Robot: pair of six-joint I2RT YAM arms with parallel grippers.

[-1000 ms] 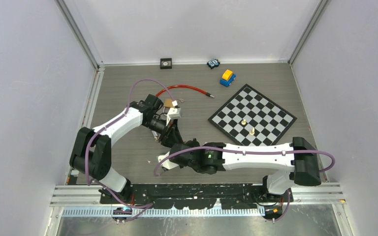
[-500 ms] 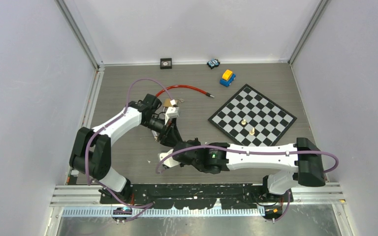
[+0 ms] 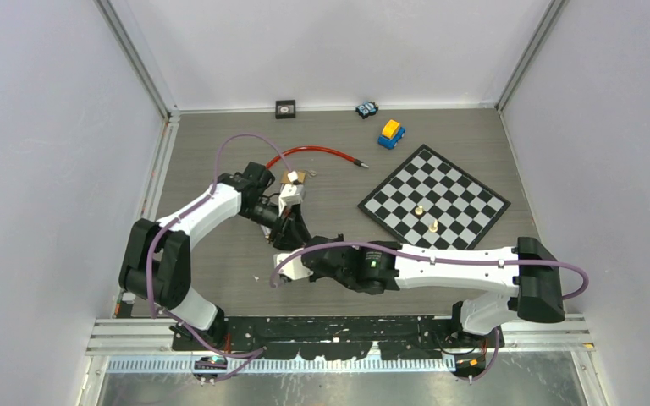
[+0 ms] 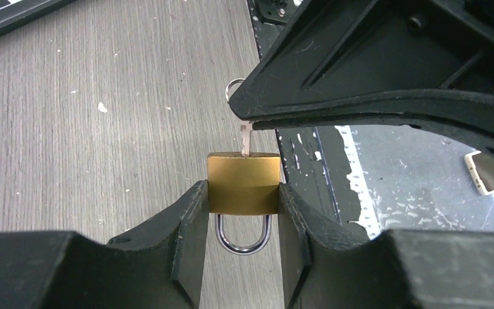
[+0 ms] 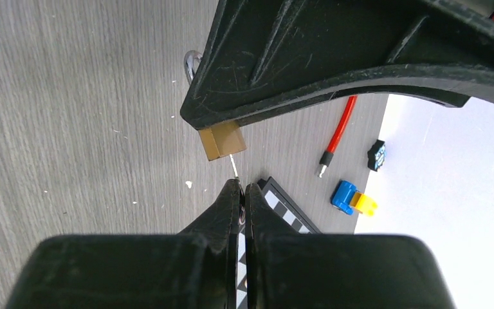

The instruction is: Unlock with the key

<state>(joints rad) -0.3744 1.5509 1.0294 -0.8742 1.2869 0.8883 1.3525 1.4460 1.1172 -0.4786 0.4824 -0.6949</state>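
A brass padlock (image 4: 243,183) with a silver shackle is clamped by its sides in my left gripper (image 4: 243,193), shackle pointing back toward the wrist. A silver key (image 4: 246,138) is stuck into the padlock's keyhole face, its ring (image 4: 233,87) showing beside the right gripper's fingers (image 4: 360,77). The right wrist view shows the padlock (image 5: 222,141) under the left gripper's finger (image 5: 334,58), with the key blade (image 5: 233,167) running into my right gripper (image 5: 243,188), which is shut on it. From above, the left gripper (image 3: 288,230) and right gripper (image 3: 298,252) meet tip to tip above the table.
A chessboard (image 3: 465,190) with two pale pieces lies at the right. A red cable (image 3: 317,152) curves behind the left arm. At the back are a blue and yellow toy car (image 3: 391,133), a small dark toy (image 3: 366,109) and a black square item (image 3: 285,108).
Both arms have shifted a little, still joined at the padlock and key. Neither grip has changed.
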